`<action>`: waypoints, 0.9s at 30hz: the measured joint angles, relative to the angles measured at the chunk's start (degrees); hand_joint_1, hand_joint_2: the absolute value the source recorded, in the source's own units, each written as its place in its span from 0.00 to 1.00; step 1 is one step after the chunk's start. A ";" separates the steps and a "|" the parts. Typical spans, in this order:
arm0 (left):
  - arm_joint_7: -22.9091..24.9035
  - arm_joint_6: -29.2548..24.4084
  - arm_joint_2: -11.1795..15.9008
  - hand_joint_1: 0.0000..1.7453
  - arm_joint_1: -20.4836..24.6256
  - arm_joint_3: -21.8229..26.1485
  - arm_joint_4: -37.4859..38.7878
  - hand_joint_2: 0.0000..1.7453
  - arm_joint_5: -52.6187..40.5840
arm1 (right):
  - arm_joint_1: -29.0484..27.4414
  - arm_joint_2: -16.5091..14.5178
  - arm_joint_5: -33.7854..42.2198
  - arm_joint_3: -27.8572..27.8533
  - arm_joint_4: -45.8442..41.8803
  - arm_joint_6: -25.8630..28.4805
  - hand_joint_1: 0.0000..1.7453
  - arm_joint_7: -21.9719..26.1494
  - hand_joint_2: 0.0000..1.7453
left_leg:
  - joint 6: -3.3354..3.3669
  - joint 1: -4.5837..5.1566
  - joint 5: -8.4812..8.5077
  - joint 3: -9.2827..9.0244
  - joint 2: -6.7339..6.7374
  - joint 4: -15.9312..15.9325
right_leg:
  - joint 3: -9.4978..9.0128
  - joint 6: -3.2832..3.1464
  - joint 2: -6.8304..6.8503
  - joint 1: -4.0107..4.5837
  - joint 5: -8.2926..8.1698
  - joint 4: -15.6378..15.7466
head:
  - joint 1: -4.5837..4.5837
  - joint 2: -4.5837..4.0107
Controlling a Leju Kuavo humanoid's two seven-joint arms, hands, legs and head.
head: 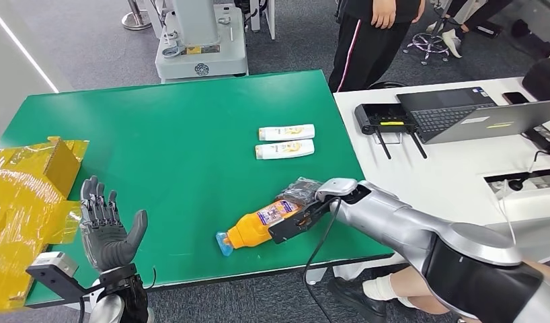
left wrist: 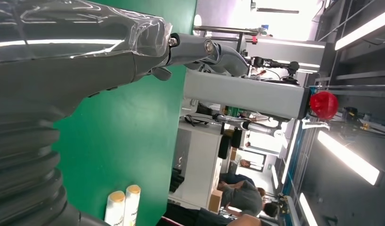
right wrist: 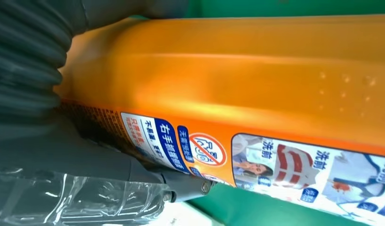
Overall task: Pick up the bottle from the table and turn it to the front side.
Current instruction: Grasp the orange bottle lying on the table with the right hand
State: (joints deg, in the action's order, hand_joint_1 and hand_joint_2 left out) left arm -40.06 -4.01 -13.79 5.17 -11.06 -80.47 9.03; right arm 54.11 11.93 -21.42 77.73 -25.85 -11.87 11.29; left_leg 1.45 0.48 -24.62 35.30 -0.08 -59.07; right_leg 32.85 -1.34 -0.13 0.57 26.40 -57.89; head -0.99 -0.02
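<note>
The right hand (head: 300,194) wraps its dark fingers around the base of a glossy orange detergent bottle (head: 259,225) lying on its side on the matte green table (head: 171,141), blue cap pointing away. The left hand (head: 109,229) hovers with fingers spread, holding nothing, beside crinkled yellow packaging (head: 23,202). Two flat white tubes (head: 286,141) lie farther back.

Both arms are silver metal with rounded casings; the right silver arm (head: 420,225) carries a black band near the shoulder and a thin black cable hanging beneath. The left robot hand (head: 109,229) has dark grey fingers, a grey ribbed cover and a black wrist cuff; clear plastic film wraps the edge of the palm.
</note>
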 joint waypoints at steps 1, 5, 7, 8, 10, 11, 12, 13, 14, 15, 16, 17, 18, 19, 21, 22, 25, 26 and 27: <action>0.00 -0.09 0.00 0.00 0.00 0.00 0.01 1.00 0.03 | -0.24 -0.09 -0.14 -0.39 0.02 0.67 1.00 0.08 1.00 | 0.00 0.00 0.00 0.00 0.00 0.00 | 0.00 0.00 0.00 0.00 -0.01 0.00 | 0.01 0.00; 0.00 -0.23 0.00 0.00 0.01 0.00 0.02 1.00 0.15 | -1.22 -0.38 -0.76 -2.03 0.06 3.06 1.00 0.40 1.00 | 0.00 0.00 0.00 0.01 0.02 0.00 | 0.01 -0.01 -0.04 0.00 -0.03 0.00 | -0.01 0.00; 0.00 -0.32 0.00 0.00 0.00 0.00 0.02 1.00 0.09 | -1.70 -0.63 -0.75 -3.00 0.10 4.31 1.00 0.69 1.00 | 0.00 0.00 -0.01 0.02 0.05 0.00 | 0.02 -0.02 -0.08 0.00 -0.03 0.00 | 0.01 0.00; 0.00 -0.43 0.00 0.00 0.00 0.00 0.02 1.00 -0.01 | -2.03 -0.85 -0.66 -3.63 0.12 5.15 1.00 0.94 1.00 | 0.00 0.00 -0.01 0.03 0.06 0.00 | 0.03 -0.02 -0.09 0.00 -0.03 -0.01 | 0.00 0.00; 0.00 -0.65 0.00 0.00 -0.02 0.00 0.02 1.00 -0.22 | -2.90 -1.48 -0.27 -5.15 0.15 7.01 1.00 1.47 1.00 | 0.00 0.00 -0.01 0.06 0.06 0.00 | 0.06 -0.02 -0.09 0.01 -0.03 -0.01 | 0.00 0.00; 0.00 -0.82 0.00 0.00 -0.02 0.00 0.02 1.00 -0.40 | -3.43 -1.92 0.02 -6.00 0.13 8.03 1.00 1.80 1.00 | 0.00 0.00 -0.01 0.09 0.05 0.00 | 0.09 -0.02 -0.08 0.01 -0.03 -0.02 | 0.00 0.00; 0.00 -1.03 0.00 0.00 -0.02 0.00 0.02 1.00 -0.62 | -4.00 -2.37 0.25 -6.86 0.09 9.09 1.00 2.10 1.00 | -0.01 -0.01 0.00 0.13 0.03 0.00 | 0.12 -0.02 -0.06 0.01 -0.03 -0.02 | 0.00 0.00; 0.00 -1.25 0.01 0.00 -0.03 0.00 0.02 1.00 -0.86 | -4.61 -2.85 0.43 -7.78 0.03 10.19 1.00 2.43 1.00 | -0.01 -0.01 0.00 0.16 0.01 0.00 | 0.15 -0.02 -0.03 0.02 -0.03 -0.03 | 0.01 0.00; 0.00 -1.46 0.01 0.00 -0.03 0.00 0.02 1.00 -1.09 | -5.22 -3.37 0.56 -8.75 -0.08 11.25 1.00 2.71 1.00 | -0.01 -0.01 0.00 0.20 -0.02 0.00 | 0.19 -0.02 0.00 0.02 -0.02 -0.04 | 0.01 0.00; 0.00 -1.63 0.02 0.00 -0.03 0.00 0.02 1.00 -1.23 | -5.74 -3.79 0.64 -9.63 -0.19 12.07 1.00 2.91 1.00 | -0.02 -0.01 0.01 0.24 -0.05 0.00 | 0.22 -0.02 0.01 0.02 -0.02 -0.05 | 0.01 0.00; 0.00 -1.70 0.02 0.00 -0.03 0.00 0.02 1.00 -1.29 | -6.08 -4.11 0.71 -10.27 -0.28 12.56 1.00 3.03 1.00 | -0.02 -0.01 0.01 0.27 -0.06 0.00 | 0.25 -0.02 0.03 0.02 -0.02 -0.05 | 0.01 0.00; 0.00 -1.74 0.02 0.00 -0.03 0.00 0.02 1.00 -1.31 | -6.27 -4.30 0.76 -10.64 -0.34 12.76 1.00 3.08 1.00 | -0.02 -0.01 0.01 0.28 -0.06 0.00 | 0.27 -0.02 0.03 0.02 -0.02 -0.05 | 0.01 0.00; 0.00 -1.76 0.02 0.00 -0.03 0.00 0.02 1.00 -1.31 | -6.33 -4.34 0.79 -10.77 -0.36 12.81 1.00 3.09 1.00 | -0.02 -0.01 0.01 0.29 -0.06 0.01 | 0.27 -0.02 0.03 0.02 -0.02 -0.05 | 0.01 0.00; 0.00 -1.76 0.02 0.00 -0.03 0.00 0.02 1.00 -1.31 | -6.34 -4.34 0.80 -10.80 -0.36 12.82 1.00 3.10 1.00 | -0.02 -0.01 0.01 0.29 -0.06 0.01 | 0.27 -0.02 0.03 0.02 -0.02 -0.05 | 0.01 0.00; 0.00 -1.80 0.02 0.00 -0.03 0.00 0.02 1.00 -1.32 | -6.51 -4.51 0.88 -11.22 -0.39 12.94 1.00 3.11 1.00 | -0.02 -0.01 0.01 0.31 -0.06 0.00 | 0.30 -0.03 0.03 0.02 -0.02 -0.05 | 0.01 0.00; 0.00 -1.84 0.02 0.00 -0.03 0.00 0.02 1.00 -1.34 | -6.68 -4.68 0.95 -11.63 -0.43 13.05 1.00 3.13 1.00 | -0.02 -0.01 0.01 0.34 -0.07 0.00 | 0.32 -0.02 0.04 0.02 -0.02 -0.05 | 0.01 0.00; 0.00 -2.35 0.03 0.00 -0.03 0.00 0.02 1.00 -1.68 | -7.72 -5.41 1.31 -13.84 -0.69 14.19 1.00 3.59 1.00 | -0.01 0.00 0.01 0.49 -0.11 0.00 | 0.43 -0.02 0.06 0.01 -0.01 -0.05 | 0.00 0.00; 0.04 -3.07 0.05 0.00 -0.01 0.01 0.02 1.00 -2.10 | -8.26 -5.68 1.56 -14.69 -0.91 15.76 1.00 4.19 1.00 | -0.01 0.00 0.00 0.53 -0.12 0.00 | 0.45 -0.01 0.08 0.01 0.00 -0.04 | 0.01 0.00; 0.15 -4.22 0.11 0.00 0.05 0.03 0.09 1.00 -2.68 | -8.95 -5.94 1.97 -15.53 -1.29 18.26 1.00 5.11 1.00 | -0.01 0.00 0.00 0.54 -0.13 0.00 | 0.46 0.00 0.08 0.01 0.01 -0.04 | -0.01 0.00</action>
State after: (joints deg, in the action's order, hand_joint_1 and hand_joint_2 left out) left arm -39.91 -8.22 -13.68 5.22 -11.03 -80.38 6.35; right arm 45.16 5.98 -19.45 62.20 -27.14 6.39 16.40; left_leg 1.44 0.48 -24.62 35.85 -0.21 -59.07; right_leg 33.31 -1.34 -0.05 0.57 26.41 -57.93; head -1.00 -0.02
